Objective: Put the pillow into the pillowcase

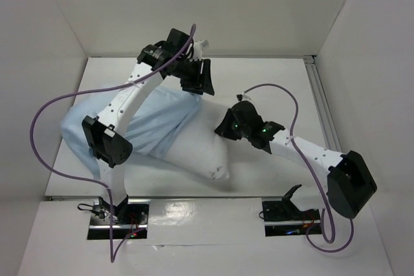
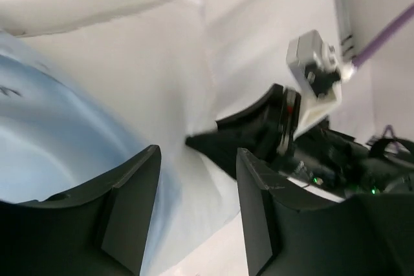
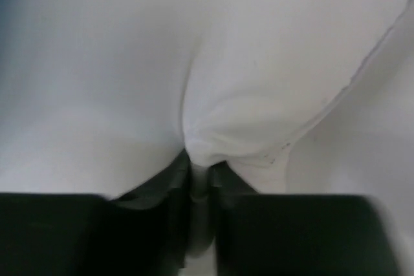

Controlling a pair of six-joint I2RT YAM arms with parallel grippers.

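While the pillowcase point(image 1: 152, 121) lies spread over the worktop point(image 1: 272, 75) toward nine o'clock in the overhead view, the pillow point(image 1: 204, 153) juts out from under its edge toward five o'clock. The blue cloth covers the pillow's far part and the white near corner is bare. The left hand point(image 1: 196, 75) sits at two o'clock of the pillowcase, by the cloth's far edge, with its jaws apart. The right hand point(image 1: 228, 126) meets the pillow on its three o'clock side.

From the left wrist, the left hand point(image 2: 194, 211) stands wide, its dark fingers point(image 2: 129, 205) well apart with nothing gripped between them. Pale blue pillowcase point(image 2: 52, 134) fills nine o'clock and the white pillow point(image 2: 129, 63) lies beyond it. The right hand point(image 2: 207, 143) bites into the pillow's edge toward three o'clock.

From the right wrist, the right hand point(image 3: 200, 179) is narrow, its jaws nearly together and pinching a puckered fold of the pillow point(image 3: 226, 95), which fills the view.
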